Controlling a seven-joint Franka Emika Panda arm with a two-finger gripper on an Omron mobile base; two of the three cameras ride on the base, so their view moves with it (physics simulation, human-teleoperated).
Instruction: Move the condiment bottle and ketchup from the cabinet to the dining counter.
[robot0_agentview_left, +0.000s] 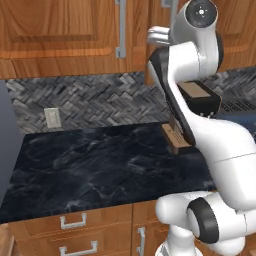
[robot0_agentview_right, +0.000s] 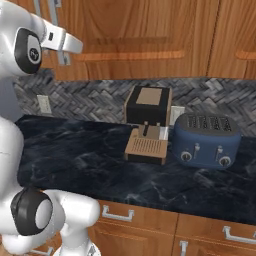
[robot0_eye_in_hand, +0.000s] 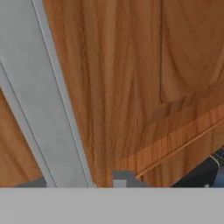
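The warm-brown wooden cabinet (robot0_agentview_left: 60, 30) hangs above the counter with its panelled doors closed. My gripper (robot0_eye_in_hand: 76, 181) is raised to the door, and a long silver bar handle (robot0_eye_in_hand: 43, 87) runs between its fingertips (robot0_eye_in_hand: 124, 178); it looks shut on that handle. From the right base view the hand (robot0_agentview_right: 70, 44) sits against the cabinet front at the upper left. Wood grain of the door (robot0_eye_in_hand: 131, 65) is very close in the hand view. The condiment bottle and the ketchup are hidden, and the dining counter is out of view.
Below lies a black marble countertop (robot0_agentview_left: 100, 160) backed by grey herringbone tile (robot0_agentview_left: 90, 95) with a wall outlet (robot0_agentview_left: 52, 117). On it stand a black box appliance with a wooden top (robot0_agentview_right: 147, 105) and a tan drip tray, and a blue toaster (robot0_agentview_right: 206, 140). Drawers (robot0_agentview_left: 72, 221) sit under the counter.
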